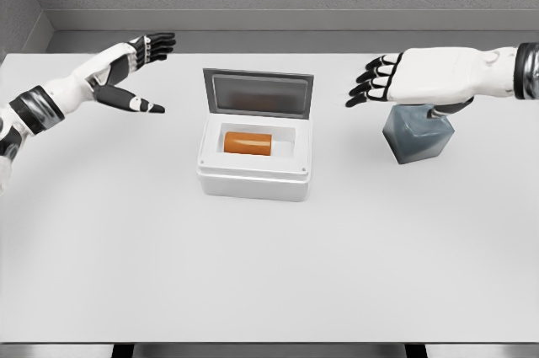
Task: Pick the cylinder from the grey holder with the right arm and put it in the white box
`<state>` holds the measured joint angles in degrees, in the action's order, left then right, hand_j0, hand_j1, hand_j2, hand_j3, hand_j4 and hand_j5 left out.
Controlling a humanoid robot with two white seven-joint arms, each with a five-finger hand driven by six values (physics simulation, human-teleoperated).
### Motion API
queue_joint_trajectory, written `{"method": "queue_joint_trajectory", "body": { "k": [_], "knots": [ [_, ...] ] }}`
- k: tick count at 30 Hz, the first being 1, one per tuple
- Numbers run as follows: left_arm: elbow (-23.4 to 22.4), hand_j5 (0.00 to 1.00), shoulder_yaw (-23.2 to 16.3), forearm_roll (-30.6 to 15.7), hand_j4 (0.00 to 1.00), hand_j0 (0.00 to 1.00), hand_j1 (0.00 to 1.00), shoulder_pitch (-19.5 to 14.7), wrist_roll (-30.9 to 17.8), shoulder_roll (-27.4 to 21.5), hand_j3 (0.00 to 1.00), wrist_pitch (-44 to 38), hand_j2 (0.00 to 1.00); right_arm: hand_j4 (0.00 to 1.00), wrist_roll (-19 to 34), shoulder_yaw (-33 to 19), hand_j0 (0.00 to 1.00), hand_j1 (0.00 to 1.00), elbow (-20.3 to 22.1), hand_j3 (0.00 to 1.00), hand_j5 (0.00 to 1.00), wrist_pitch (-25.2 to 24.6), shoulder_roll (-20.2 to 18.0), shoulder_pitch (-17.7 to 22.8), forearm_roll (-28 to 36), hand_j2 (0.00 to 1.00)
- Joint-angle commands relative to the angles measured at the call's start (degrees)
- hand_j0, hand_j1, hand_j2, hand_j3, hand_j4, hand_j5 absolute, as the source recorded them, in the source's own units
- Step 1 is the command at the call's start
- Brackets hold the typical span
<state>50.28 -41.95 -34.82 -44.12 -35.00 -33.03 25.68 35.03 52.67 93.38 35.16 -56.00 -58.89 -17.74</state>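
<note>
An orange cylinder [248, 143] lies on its side inside the white box [253, 179], whose grey lid [258, 93] stands open at the back. The grey holder [416, 136] sits to the right of the box, partly hidden under my right hand. My right hand [370, 81] hovers above the holder with fingers spread toward the box, holding nothing. My left hand [145, 67] is raised at the left of the table, fingers spread and empty.
The white table [269, 274] stretches wide in front of the box. A grey wall runs along the back edge. The table's front edge is near the bottom of the view.
</note>
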Motion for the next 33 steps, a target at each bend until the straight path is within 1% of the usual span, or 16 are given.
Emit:
{"method": "queue_joint_trajectory", "body": {
  "k": [1, 2, 6, 12, 15, 19, 22, 23, 24, 27, 28, 30, 31, 33],
  "knots": [
    [-1.2, 1.00, 1.3, 5.1, 1.00, 1.00, 1.00, 0.1, 0.0, 3.5, 1.00, -0.9, 1.00, 1.00, 0.0, -0.2, 1.00, 1.00, 0.5, 1.00, 1.00, -0.2, -1.0, 0.1, 0.3, 1.00],
    [-1.2, 1.00, 1.3, 6.7, 1.00, 1.00, 1.00, 0.3, 0.0, 3.8, 1.00, -0.5, 1.00, 1.00, 0.0, -0.2, 1.00, 1.00, 0.5, 1.00, 1.00, -0.2, -1.1, 0.1, 0.3, 1.00],
    [0.0, 1.00, 1.3, 6.5, 1.00, 1.00, 1.00, 0.1, 0.0, 4.0, 1.00, 1.3, 1.00, 1.00, 0.0, -0.2, 1.00, 1.00, 0.4, 1.00, 1.00, -0.2, -1.1, 0.1, 0.3, 1.00],
    [7.8, 1.00, 1.3, 6.1, 1.00, 1.00, 1.00, 0.6, 0.0, 3.8, 1.00, 0.9, 1.00, 1.00, 0.0, -0.1, 1.00, 1.00, 0.4, 1.00, 1.00, -0.2, -1.1, 0.1, 0.3, 1.00],
    [9.7, 1.00, 1.0, 5.7, 1.00, 1.00, 1.00, 1.0, 0.0, 3.1, 1.00, 1.0, 1.00, 1.00, 0.0, -0.1, 1.00, 1.00, 0.4, 1.00, 1.00, -0.2, -1.0, 0.0, 0.3, 1.00],
    [10.2, 1.00, 0.9, 5.7, 1.00, 1.00, 1.00, 2.1, 0.0, 3.0, 1.00, 1.5, 1.00, 1.00, 0.0, 0.0, 1.00, 1.00, 0.4, 1.00, 1.00, -0.2, -1.0, 0.1, 0.3, 1.00],
    [13.7, 1.00, 0.8, 5.7, 1.00, 1.00, 1.00, 3.6, 0.0, 2.5, 1.00, 1.5, 1.00, 1.00, 0.0, 0.0, 1.00, 1.00, 0.5, 1.00, 1.00, -0.2, -1.0, 0.0, 0.3, 1.00],
    [15.2, 1.00, 0.8, 5.6, 1.00, 1.00, 1.00, 3.8, 0.0, 1.2, 1.00, 1.5, 1.00, 1.00, 0.0, 0.0, 1.00, 1.00, 0.5, 1.00, 1.00, -0.2, -1.0, 0.0, 0.3, 1.00],
    [16.7, 1.00, 0.8, 4.4, 1.00, 1.00, 1.00, 4.7, 0.0, 0.2, 1.00, 1.4, 1.00, 1.00, 0.0, 0.0, 1.00, 1.00, 0.4, 1.00, 1.00, -0.2, -1.0, 0.0, 0.3, 1.00],
    [23.5, 1.00, 0.5, 0.2, 1.00, 1.00, 1.00, 6.4, 0.0, -5.4, 1.00, 1.4, 1.00, 1.00, 0.0, -0.1, 1.00, 1.00, 0.5, 1.00, 1.00, -0.2, -1.0, 0.0, 0.3, 1.00],
    [24.9, 1.00, 0.5, -1.2, 1.00, 1.00, 1.00, 6.6, 0.0, -6.6, 1.00, 1.2, 1.00, 1.00, 0.0, -0.1, 1.00, 1.00, 0.4, 1.00, 1.00, -0.2, -1.0, 0.1, 0.3, 1.00],
    [24.4, 1.00, 0.6, -2.0, 1.00, 1.00, 1.00, 6.4, 0.0, -7.3, 1.00, 1.3, 1.00, 1.00, 0.0, -0.1, 1.00, 1.00, 0.4, 1.00, 1.00, -0.2, -1.0, 0.0, 0.3, 1.00],
    [23.1, 1.00, 0.6, -1.9, 1.00, 1.00, 1.00, 6.3, 0.0, -7.4, 1.00, 1.4, 1.00, 1.00, 0.0, -0.1, 1.00, 1.00, 0.5, 1.00, 1.00, -0.2, -1.0, 0.0, 0.3, 1.00],
    [18.1, 1.00, 1.1, -1.7, 1.00, 1.00, 1.00, 5.9, 0.0, -7.4, 1.00, 1.3, 1.00, 1.00, 0.0, -0.1, 1.00, 1.00, 0.4, 1.00, 1.00, -0.2, -1.0, 0.0, 0.3, 1.00]
  ]
}}
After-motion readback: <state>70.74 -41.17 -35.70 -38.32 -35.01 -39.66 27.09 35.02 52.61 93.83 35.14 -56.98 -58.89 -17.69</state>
